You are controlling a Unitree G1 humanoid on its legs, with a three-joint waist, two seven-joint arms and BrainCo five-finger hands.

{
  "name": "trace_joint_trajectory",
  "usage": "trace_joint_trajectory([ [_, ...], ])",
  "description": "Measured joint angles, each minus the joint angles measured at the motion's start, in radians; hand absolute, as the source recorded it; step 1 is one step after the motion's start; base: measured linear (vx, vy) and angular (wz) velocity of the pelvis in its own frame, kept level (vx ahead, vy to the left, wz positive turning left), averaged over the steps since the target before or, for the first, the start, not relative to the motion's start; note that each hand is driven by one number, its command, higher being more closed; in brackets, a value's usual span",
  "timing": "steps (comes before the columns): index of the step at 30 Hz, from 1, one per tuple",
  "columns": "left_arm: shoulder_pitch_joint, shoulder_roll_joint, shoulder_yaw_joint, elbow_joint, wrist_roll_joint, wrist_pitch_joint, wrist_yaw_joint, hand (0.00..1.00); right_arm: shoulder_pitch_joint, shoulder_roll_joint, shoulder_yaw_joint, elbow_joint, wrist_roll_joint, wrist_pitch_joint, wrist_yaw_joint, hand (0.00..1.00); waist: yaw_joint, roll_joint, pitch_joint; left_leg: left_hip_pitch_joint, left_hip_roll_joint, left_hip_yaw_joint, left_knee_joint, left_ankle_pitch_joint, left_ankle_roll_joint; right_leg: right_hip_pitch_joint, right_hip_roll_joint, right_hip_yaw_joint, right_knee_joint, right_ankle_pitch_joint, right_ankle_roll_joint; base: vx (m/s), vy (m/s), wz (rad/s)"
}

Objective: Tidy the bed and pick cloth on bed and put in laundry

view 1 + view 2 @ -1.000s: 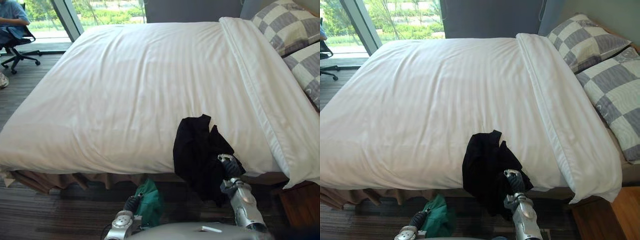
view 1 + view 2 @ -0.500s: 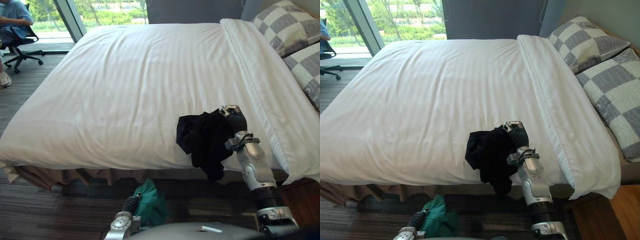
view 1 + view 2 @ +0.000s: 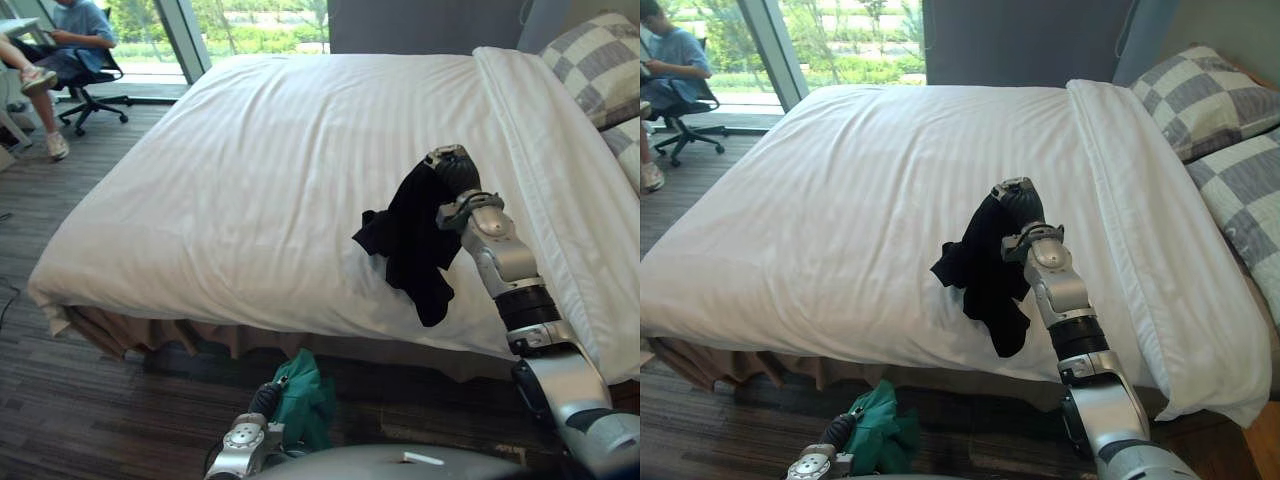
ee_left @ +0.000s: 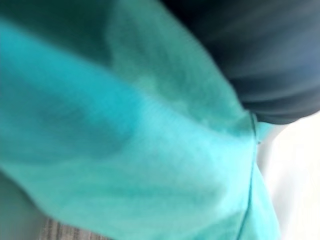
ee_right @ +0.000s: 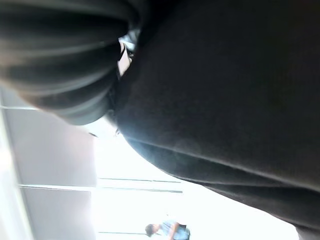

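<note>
Over the near side of the bed [image 3: 250, 180], the right hand [image 3: 455, 172] is up high, clamped on the top of the black cloth [image 3: 415, 235], and the next move turns on how that cloth hangs. It drops straight down from the hand, long axis close to upright, bunched a little to the robot's left of the wrist. Its lowest tip dangles by the bed's front edge, and whether it brushes the white cover or hangs just off it I cannot tell. So the load lies below the hand and should drop once that hand opens; my read is it is about to let the cloth fall on the bed. Down low by the floor, the left hand [image 3: 262, 402] is against a green cloth [image 3: 300, 405]; it grips that one. The right plainly holds the black one.
</note>
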Motion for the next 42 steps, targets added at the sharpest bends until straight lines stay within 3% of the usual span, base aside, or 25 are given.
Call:
trace_joint_trajectory([
  [2,-0.007,0.004,-0.001,-0.009,0.002,0.016,0.003,1.00,0.013,0.024,0.022,0.036,-0.001,-0.001,-0.018,1.00,0.008,0.001,0.005,-0.027,-0.001,-0.015,0.000,0.006,0.003,-0.017,0.001,-0.014,-0.004,0.005,-0.001,-0.04,0.002,0.25],
  [3,-0.011,0.005,-0.002,-0.038,0.003,0.024,0.009,1.00,0.013,0.049,0.034,0.066,-0.002,-0.004,-0.036,0.00,0.014,0.001,0.024,-0.060,0.004,-0.023,0.000,0.017,0.005,-0.045,0.005,-0.017,-0.004,0.014,-0.007,-0.04,0.005,0.19],
  [8,-0.110,0.026,-0.002,-0.084,0.006,0.029,0.030,1.00,0.003,0.064,0.027,0.187,-0.068,-0.079,-0.118,0.00,0.060,-0.011,0.157,-0.176,0.018,-0.042,0.001,0.072,0.026,-0.157,0.021,-0.020,0.015,0.050,-0.016,-0.06,0.012,0.15],
  [12,-0.160,0.045,0.000,-0.085,0.007,0.028,0.052,1.00,-0.038,0.064,0.008,0.214,-0.137,-0.122,-0.132,0.00,0.059,-0.023,0.229,-0.199,0.019,-0.039,0.006,0.086,0.036,-0.179,0.020,-0.016,0.029,0.054,-0.015,0.00,0.011,0.00],
  [17,-0.226,0.069,0.001,-0.121,0.040,0.017,0.068,1.00,-0.142,0.041,0.012,0.214,-0.253,-0.142,-0.142,0.00,0.069,-0.041,0.250,-0.230,0.036,-0.036,0.002,0.094,0.032,-0.216,0.041,-0.001,0.030,0.068,-0.026,-0.03,-0.009,-0.07],
  [20,-0.242,0.082,0.002,-0.122,0.042,0.016,0.068,1.00,-0.153,0.026,0.034,0.190,-0.340,-0.134,-0.144,0.00,0.071,-0.051,0.275,-0.231,0.049,-0.037,0.001,0.098,0.028,-0.220,0.052,0.001,0.036,0.067,-0.031,-0.01,-0.021,-0.03],
  [22,-0.245,0.089,0.002,-0.122,0.063,0.017,0.068,1.00,-0.151,0.006,0.072,0.166,-0.414,-0.102,-0.144,0.00,0.070,-0.060,0.297,-0.233,0.054,-0.036,0.001,0.099,0.026,-0.226,0.056,0.003,0.041,0.065,-0.035,-0.01,-0.020,-0.04],
  [28,-0.242,0.110,0.001,-0.128,0.107,0.024,0.070,1.00,-0.084,-0.010,0.110,0.029,-0.496,-0.056,-0.140,0.00,0.071,-0.083,0.313,-0.234,0.063,-0.030,0.003,0.102,0.022,-0.229,0.067,0.008,0.041,0.065,-0.039,0.03,-0.027,-0.02],
  [35,-0.227,0.112,-0.001,-0.160,0.120,0.047,0.072,1.00,0.124,-0.048,0.141,-0.285,-0.514,-0.005,-0.107,0.00,0.065,-0.097,0.310,-0.196,0.074,-0.008,0.001,0.096,0.014,-0.205,0.077,0.044,0.040,0.070,-0.046,0.04,-0.024,-0.12],
  [42,-0.161,0.122,-0.002,-0.169,0.138,0.066,0.088,1.00,0.326,-0.048,0.145,-0.500,-0.548,0.043,-0.023,0.00,0.040,-0.133,0.287,-0.184,0.091,0.018,0.001,0.085,0.003,-0.208,0.087,0.065,0.036,0.066,-0.051,-0.01,-0.023,-0.12],
])
